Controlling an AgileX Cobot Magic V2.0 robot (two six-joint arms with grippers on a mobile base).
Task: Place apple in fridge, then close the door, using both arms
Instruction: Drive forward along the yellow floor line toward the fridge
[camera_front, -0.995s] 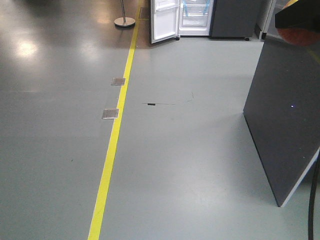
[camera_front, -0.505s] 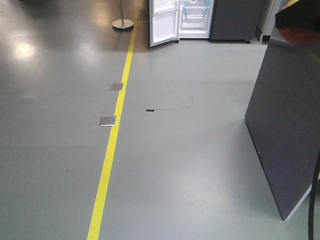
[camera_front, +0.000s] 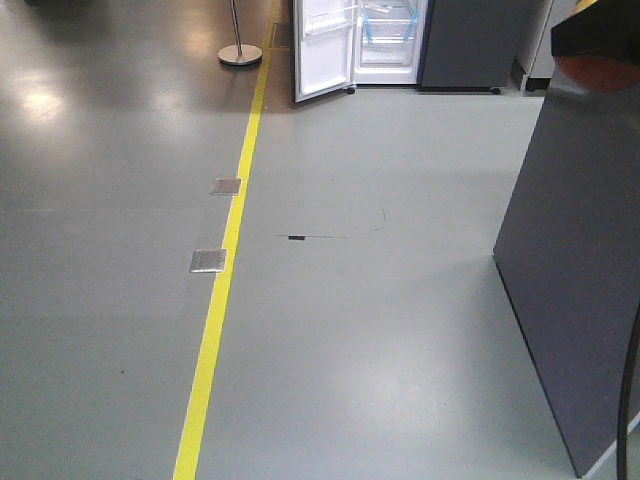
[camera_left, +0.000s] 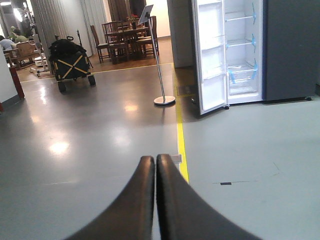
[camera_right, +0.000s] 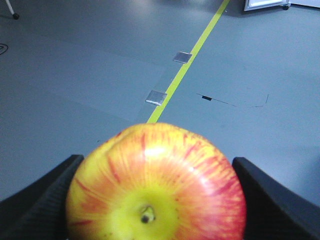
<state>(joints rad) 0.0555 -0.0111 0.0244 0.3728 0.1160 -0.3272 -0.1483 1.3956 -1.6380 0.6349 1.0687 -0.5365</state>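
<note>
The apple (camera_right: 155, 175), red-streaked over yellow with its stem end toward the wrist camera, sat clamped in the right gripper (camera_right: 157, 197). One black finger (camera_right: 40, 200) pressed its left side and the other pressed its right, holding it off the grey floor (camera_right: 75, 75).

Ahead of that gripper and just past the top of the apple, a yellow floor line (camera_right: 185, 75) ran away toward the upper right. Two metal floor plates (camera_right: 156, 97) lay against the line's left edge. A short black tape mark (camera_right: 206, 97) lay a little to the line's right.

The left gripper (camera_left: 155, 161) was clenched on nothing, with its two dark fingers pressed together along their length. Far ahead of it and to its right stood the fridge (camera_left: 242, 50), with its white lining, shelves and blue tape strips exposed. The door (camera_left: 210, 55) was swung wide open on the fridge's left side, showing its clear bins. The apple was well apart from both.

A sign stand (camera_left: 162, 100) stood beyond the left fingertips, just left of the yellow line. Farther off to the left were a black cart (camera_left: 72, 65) and a wooden dining table with chairs (camera_left: 125, 40).

In the front-facing view the open fridge (camera_front: 390, 40) and its door (camera_front: 322, 45) sat at the far end of the floor. A dark grey panel (camera_front: 580, 280) stood close by on the right.
</note>
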